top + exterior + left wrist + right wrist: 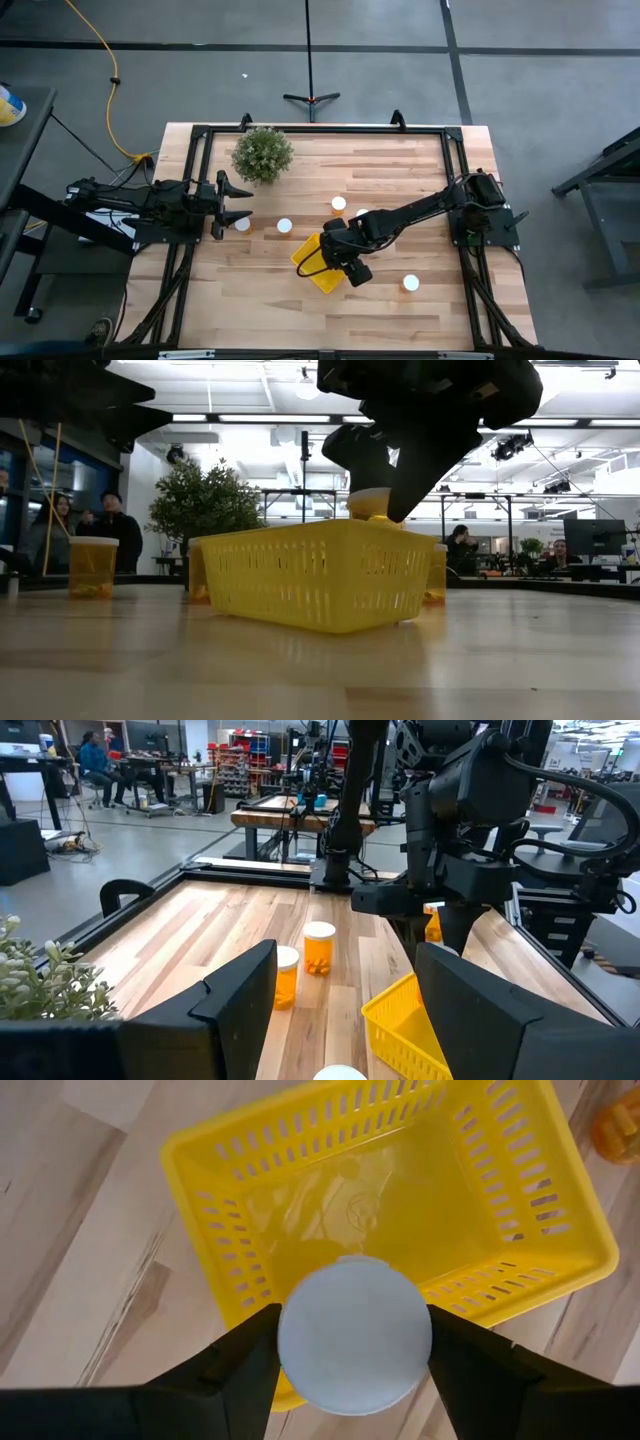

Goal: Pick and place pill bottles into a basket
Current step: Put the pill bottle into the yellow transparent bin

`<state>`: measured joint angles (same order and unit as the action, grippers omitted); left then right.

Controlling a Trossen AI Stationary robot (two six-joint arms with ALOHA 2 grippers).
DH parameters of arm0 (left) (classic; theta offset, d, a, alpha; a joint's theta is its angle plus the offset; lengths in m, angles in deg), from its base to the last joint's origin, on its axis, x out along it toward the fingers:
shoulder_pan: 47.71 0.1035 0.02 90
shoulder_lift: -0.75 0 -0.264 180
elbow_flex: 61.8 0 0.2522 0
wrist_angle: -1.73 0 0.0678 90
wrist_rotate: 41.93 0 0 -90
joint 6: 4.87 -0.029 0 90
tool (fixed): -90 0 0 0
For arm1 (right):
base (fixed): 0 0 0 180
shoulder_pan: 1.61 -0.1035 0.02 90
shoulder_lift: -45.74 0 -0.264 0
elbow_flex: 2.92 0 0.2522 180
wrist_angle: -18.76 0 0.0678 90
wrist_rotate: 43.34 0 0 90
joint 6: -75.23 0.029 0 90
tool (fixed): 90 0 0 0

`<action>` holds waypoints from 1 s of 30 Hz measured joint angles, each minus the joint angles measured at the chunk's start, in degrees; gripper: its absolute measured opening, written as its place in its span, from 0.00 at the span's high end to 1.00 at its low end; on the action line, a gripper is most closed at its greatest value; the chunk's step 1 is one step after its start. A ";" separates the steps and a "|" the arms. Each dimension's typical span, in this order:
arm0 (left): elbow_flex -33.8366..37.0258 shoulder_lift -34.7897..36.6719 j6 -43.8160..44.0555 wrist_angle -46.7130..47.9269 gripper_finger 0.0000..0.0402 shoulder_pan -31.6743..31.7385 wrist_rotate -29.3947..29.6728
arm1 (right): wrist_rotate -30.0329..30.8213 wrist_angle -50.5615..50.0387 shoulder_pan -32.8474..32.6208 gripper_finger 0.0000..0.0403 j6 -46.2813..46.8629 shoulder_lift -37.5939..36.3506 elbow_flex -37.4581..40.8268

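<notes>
The yellow basket lies near the table's middle; it shows no bottles inside in the right wrist view. My right gripper hangs over it, shut on an orange pill bottle with a white cap. Other bottles stand upright on the table. One more bottle stands right by my left gripper, which is open at the table's left side and holds nothing. My right gripper pinches the bottle between its two fingers, one on each side of the white cap. The fingers come from above, pointing down. The bottle hangs upright below them, its orange lower end at about the height of the basket's rim.
A green potted plant stands at the far left of the table. A black frame runs around the table's edges. People sit in the room beyond the table. Bare wood lies toward the near edge.
</notes>
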<state>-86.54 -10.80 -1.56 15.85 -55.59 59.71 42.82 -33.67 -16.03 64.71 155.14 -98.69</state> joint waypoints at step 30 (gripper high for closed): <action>0.00 0.00 0.00 0.00 0.31 0.00 -0.01 | 0.43 -9.45 0.59 0.43 4.46 -0.35 -5.69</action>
<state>-86.54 -10.80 -1.56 15.85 -55.59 59.70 43.25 -43.12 -15.44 69.17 154.79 -104.39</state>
